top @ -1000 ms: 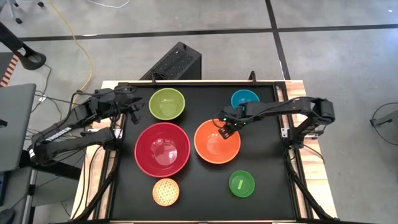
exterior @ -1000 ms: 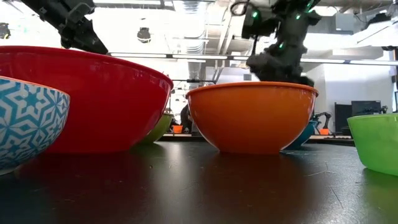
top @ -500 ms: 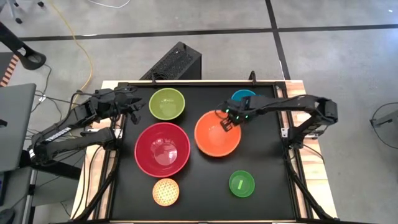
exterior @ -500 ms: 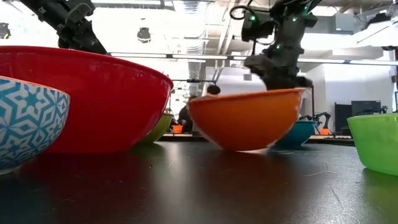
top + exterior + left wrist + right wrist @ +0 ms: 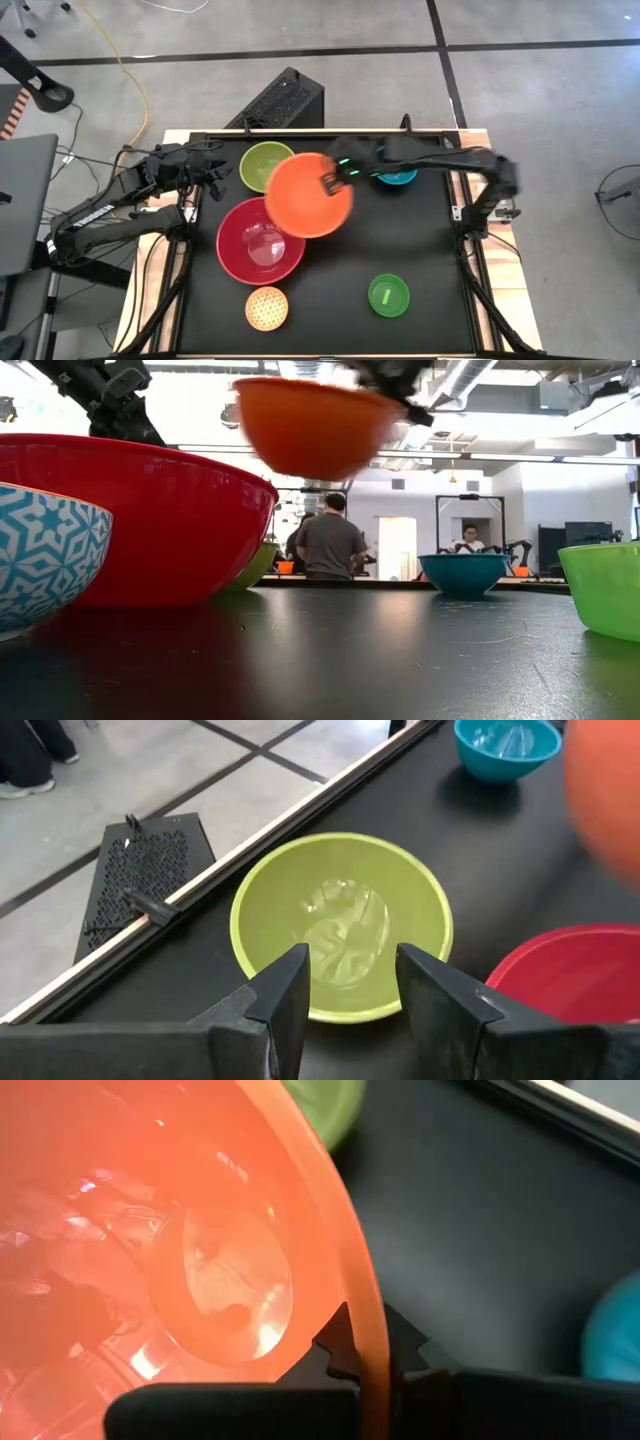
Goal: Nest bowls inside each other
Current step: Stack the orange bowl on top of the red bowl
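Observation:
The orange bowl [image 5: 306,196] hangs in the air above the far right rim of the red bowl [image 5: 258,243], with my right gripper [image 5: 331,180] shut on its rim. In the low view the orange bowl [image 5: 314,423] is well above the table. The lime-green bowl [image 5: 340,925] rests on its base at the far left, partly hidden from above by the orange one. My left gripper [image 5: 350,982] waits open just left of it. The blue bowl [image 5: 398,176], the dotted yellow bowl [image 5: 267,308] and the small green bowl [image 5: 388,296] stand on the table. My right gripper pinches the orange bowl's rim [image 5: 366,1335] on the bowl's right side, one finger [image 5: 338,1346] inside the bowl and the other [image 5: 408,1352] outside. The fingers slant down from the table's right. The bowl is lifted clear, opening up.
The black table top has a raised frame [image 5: 455,215] around it. Bare table lies right of the red bowl, between it and the small green bowl [image 5: 606,586]. People stand in the room beyond the far edge [image 5: 330,545].
My right gripper has taken hold of the orange bowl's rim, tipped the bowl off its base and carried it up and toward the table's left and far edge. The bowl, which stood right of the red bowl, now hangs clear of the table over the red bowl's far rim.

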